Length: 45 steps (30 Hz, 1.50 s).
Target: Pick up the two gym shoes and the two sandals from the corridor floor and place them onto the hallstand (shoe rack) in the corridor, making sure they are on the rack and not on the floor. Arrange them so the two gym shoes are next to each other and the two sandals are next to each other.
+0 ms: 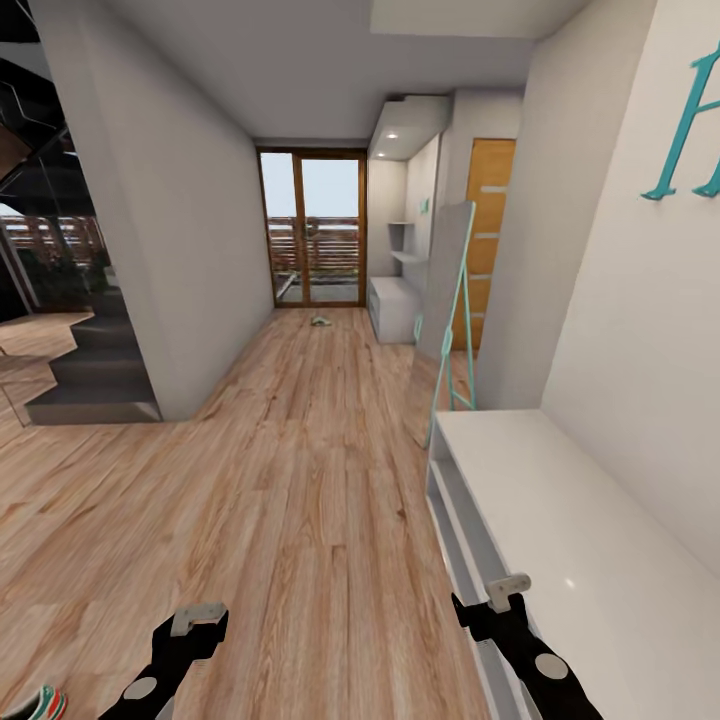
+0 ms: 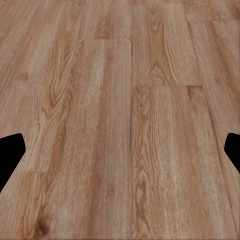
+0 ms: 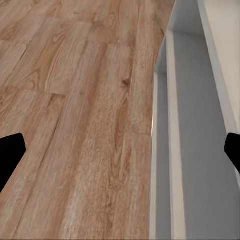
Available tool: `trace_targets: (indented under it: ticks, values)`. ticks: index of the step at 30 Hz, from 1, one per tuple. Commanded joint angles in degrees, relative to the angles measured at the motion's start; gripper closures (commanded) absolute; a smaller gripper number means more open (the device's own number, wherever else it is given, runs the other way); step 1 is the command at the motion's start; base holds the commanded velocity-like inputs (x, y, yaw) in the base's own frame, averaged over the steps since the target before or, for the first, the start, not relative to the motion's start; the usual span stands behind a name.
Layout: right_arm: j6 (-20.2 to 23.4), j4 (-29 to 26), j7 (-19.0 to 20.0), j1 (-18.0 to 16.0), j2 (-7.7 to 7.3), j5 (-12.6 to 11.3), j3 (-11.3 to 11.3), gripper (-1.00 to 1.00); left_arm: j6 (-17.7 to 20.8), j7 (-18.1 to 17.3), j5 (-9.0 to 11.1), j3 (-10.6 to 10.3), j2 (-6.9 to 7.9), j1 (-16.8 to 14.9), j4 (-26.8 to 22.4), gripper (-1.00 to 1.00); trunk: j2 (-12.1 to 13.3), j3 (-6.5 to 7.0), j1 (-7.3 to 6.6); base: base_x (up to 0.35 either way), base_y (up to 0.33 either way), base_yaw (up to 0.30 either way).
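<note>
Both grippers hang spread and empty, and a gym shoe (image 1: 45, 703) peeks in on the corridor floor (image 1: 300, 480) just outboard of the left gripper (image 1: 197, 620), the nearer arm.

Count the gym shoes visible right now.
1 for certain: a gym shoe cut off at the head view's bottom-left corner, on the corridor floor beside the left arm. A small object far down the corridor is too small to identify. Others may be out of frame.
</note>
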Motion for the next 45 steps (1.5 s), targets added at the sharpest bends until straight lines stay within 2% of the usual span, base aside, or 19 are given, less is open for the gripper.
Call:
trace_targets:
  ticks: [1,17,45]
  values:
    - [-0.1,0.0,0.1,0.0,-0.03,0.6,0.0,-1.00,-0.2,0.0,0.3,0.0,0.00,0.0,0.0,-1.00,0.0,-0.06,0.02,0.193,0.000,0.000]
    - [-0.1,0.0,0.1,0.0,0.01,0.6,0.0,-1.00,-0.2,0.0,0.3,0.0,0.00,0.0,0.0,-1.00,0.0,-0.06,0.02,0.087,0.000,0.000]
    - [-0.1,-0.1,0.1,0.0,0.02,0.6,0.0,-1.00,0.0,0.0,0.3,0.1,0.00,-0.1,0.0,-1.00,0.0,-0.06,0.02,0.327,0.000,0.000]
